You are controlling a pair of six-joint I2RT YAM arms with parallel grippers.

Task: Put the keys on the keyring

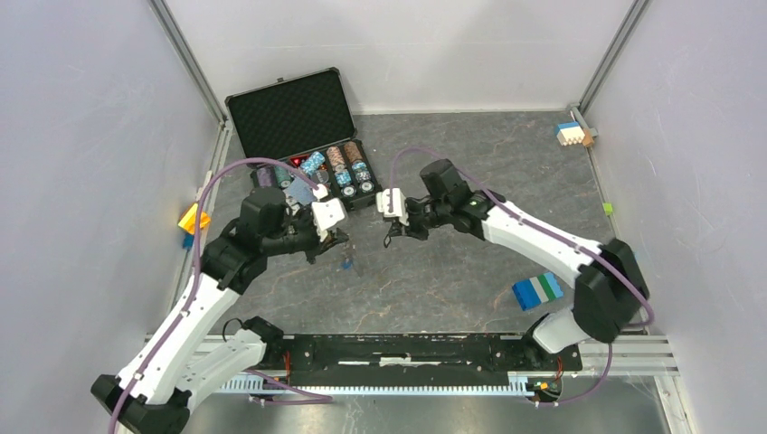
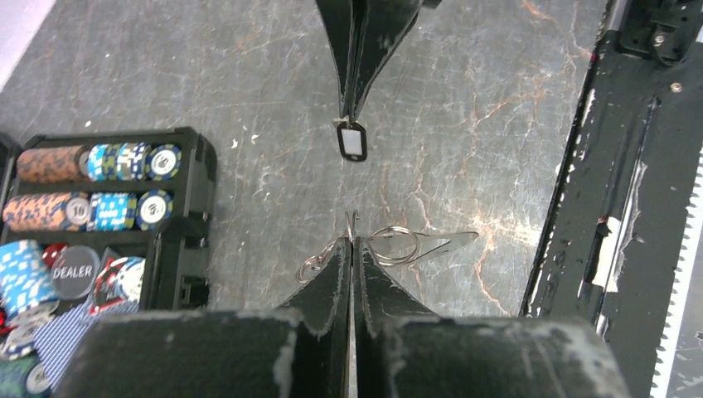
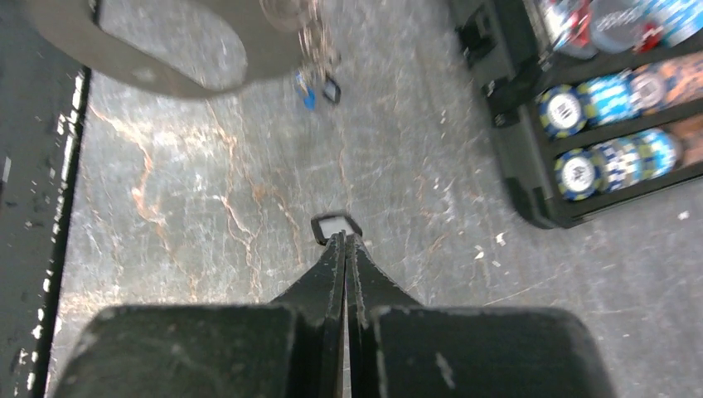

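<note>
The keyring [image 2: 395, 245] is being held by the left gripper [image 2: 352, 245], whose fingers are being pressed tight on the wire, with loops of the ring showing on either side of the tips. A black-and-white key tag [image 2: 352, 141] is being pinched by the right gripper [image 3: 344, 238], which is clamped just as firmly. The tag is being presented opposite the ring, near it but apart, above the grey table [image 2: 497, 99]. The metal key itself is not being made out between those fingers. A blue tag [image 3: 305, 89] and a black tag [image 3: 331, 89] are being seen dangling under the ring in the right wrist view, so some keys are judged to be on it. The step in hand is judged to be the threading of the held key. For this to be done well, the ring's split end should be turned toward the incoming key. The approach should be made slowly along the line of the wire, and the ring should be gripped hard enough not to twist. The pinch on the tag should not be loosened until the key's hole is being carried by the coil.
</note>
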